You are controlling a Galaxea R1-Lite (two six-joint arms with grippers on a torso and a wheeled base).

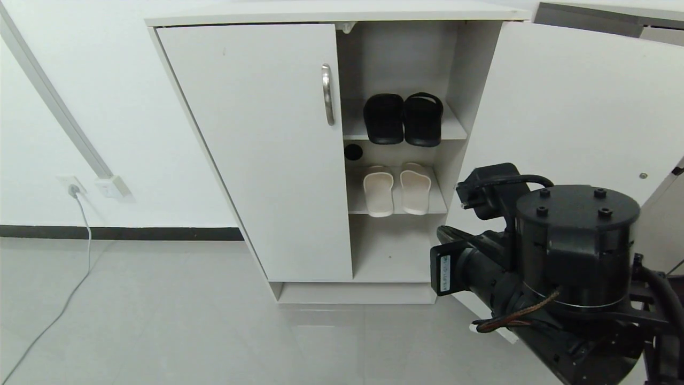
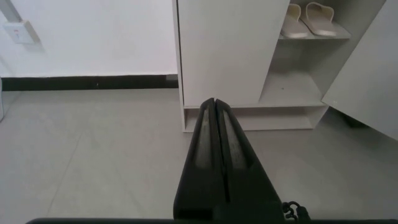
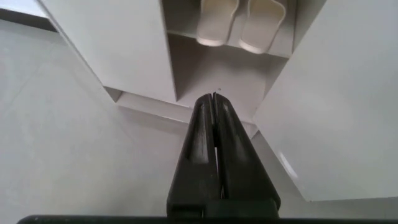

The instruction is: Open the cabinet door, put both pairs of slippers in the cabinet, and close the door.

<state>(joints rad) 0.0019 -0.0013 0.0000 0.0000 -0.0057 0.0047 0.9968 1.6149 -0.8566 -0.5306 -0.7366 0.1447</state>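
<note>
Our right gripper (image 3: 215,99) is pressed closed. At its twelve o'clock lie the cream slippers (image 3: 260,25); at two o'clock, the open door (image 3: 339,106).

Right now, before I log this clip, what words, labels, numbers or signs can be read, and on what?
None can be read.
Sticker on the right arm: print too small to read.
Cabinet, black slippers, beige slippers, wall socket: no writing seen.

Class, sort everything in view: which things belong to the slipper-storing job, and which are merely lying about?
Job: black slippers, cream slippers, cabinet, open right door.
Lying about: wall socket, white cable, wall conduit.
</note>
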